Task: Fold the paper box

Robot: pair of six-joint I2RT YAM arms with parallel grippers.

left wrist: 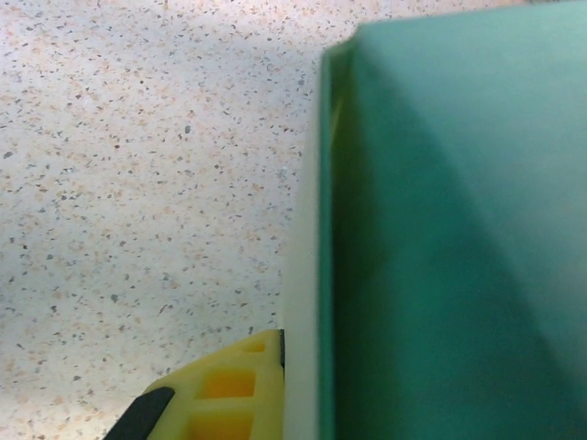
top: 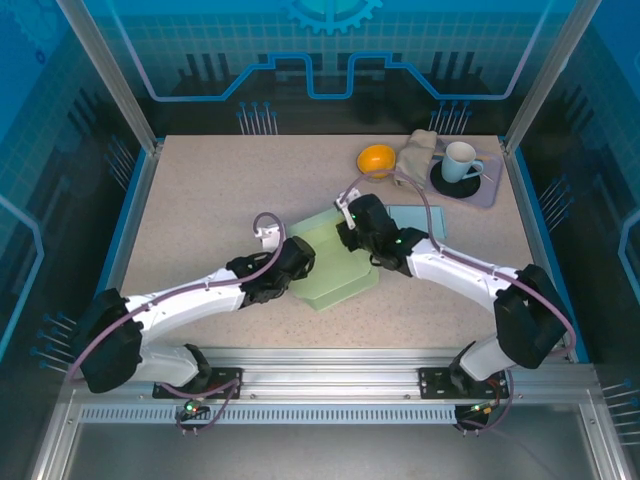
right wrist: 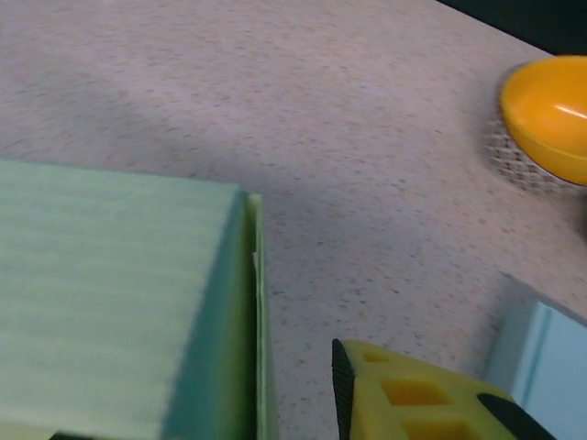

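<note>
Roughly, paper box (top: 335, 268): it lay mid-surface (top: 220, 190), between my two arms, with its long axis running away from their bases.
Left gripper (top: 297, 263): jaws together at the box's left wall, with one pad (left wrist: 220, 399) touching its outer face. I couldn't tell whether the wall was pinched.
Right gripper (top: 350, 228): jaws apart at the box's far-right corner, with the visible pad (right wrist: 413, 394) clear of the wall.
Key relation: I judged that the wall lay just left of that pad.
</note>
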